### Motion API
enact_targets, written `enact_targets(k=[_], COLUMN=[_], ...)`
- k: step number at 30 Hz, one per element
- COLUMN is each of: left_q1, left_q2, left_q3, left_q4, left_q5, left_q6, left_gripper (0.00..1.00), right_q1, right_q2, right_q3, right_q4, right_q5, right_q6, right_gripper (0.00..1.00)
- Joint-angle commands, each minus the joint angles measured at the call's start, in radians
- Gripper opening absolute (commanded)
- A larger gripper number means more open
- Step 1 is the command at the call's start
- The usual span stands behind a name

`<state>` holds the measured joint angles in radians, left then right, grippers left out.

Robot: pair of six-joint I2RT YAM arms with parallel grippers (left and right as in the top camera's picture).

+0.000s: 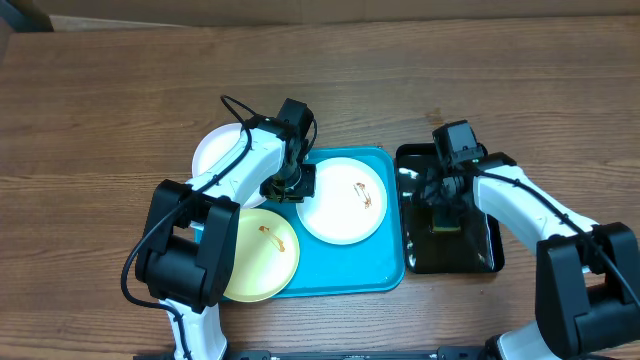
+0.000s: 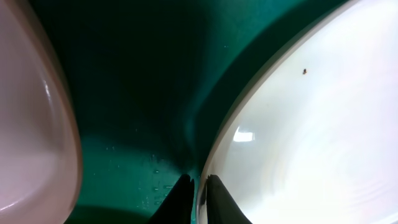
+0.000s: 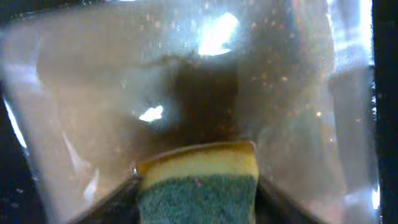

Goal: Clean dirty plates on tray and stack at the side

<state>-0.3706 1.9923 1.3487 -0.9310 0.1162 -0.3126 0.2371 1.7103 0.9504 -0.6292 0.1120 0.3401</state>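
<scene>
On the turquoise tray (image 1: 385, 272) lies a white plate (image 1: 345, 205) with a small brown-orange smear. My left gripper (image 1: 288, 186) is at that plate's left rim. In the left wrist view the gripper (image 2: 199, 193) is shut on the thin rim of the white plate (image 2: 311, 124), above the tray floor (image 2: 143, 93). A pale yellow-green plate (image 1: 262, 258), also smeared, overlaps the tray's front-left corner. Another white plate (image 1: 215, 155) overlaps the tray's back-left corner, partly under my left arm. My right gripper (image 1: 445, 210) is over the black tray.
A yellow sponge (image 3: 199, 167) with a green scouring face sits between my right gripper's (image 3: 198, 200) fingers, which press against both its sides, over the wet glossy black tray (image 3: 93, 93). That black tray (image 1: 482, 255) stands right of the turquoise one. Another plate's edge (image 2: 25, 124) shows at the left.
</scene>
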Motion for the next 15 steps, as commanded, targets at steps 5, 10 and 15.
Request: enact_targets(k=[5, 10, 15], left_q1=[0.004, 0.003, 0.004], left_q2=[0.016, 0.016, 0.016], left_q3=[0.004, 0.004, 0.004], left_q4=[-0.008, -0.011, -0.011], left_q5=[0.007, 0.008, 0.008], left_q6=[-0.009, -0.009, -0.010], left_gripper=[0.12, 0.13, 0.15], right_q1=[0.003, 0.003, 0.003], right_q2=[-0.001, 0.000, 0.001], right_q3=[0.064, 0.083, 0.041], right_q4=[-0.069, -0.178, -0.198], right_q5=[0.011, 0.010, 0.010], right_q6=[0.005, 0.005, 0.005], right_gripper=[0.38, 0.78, 0.68])
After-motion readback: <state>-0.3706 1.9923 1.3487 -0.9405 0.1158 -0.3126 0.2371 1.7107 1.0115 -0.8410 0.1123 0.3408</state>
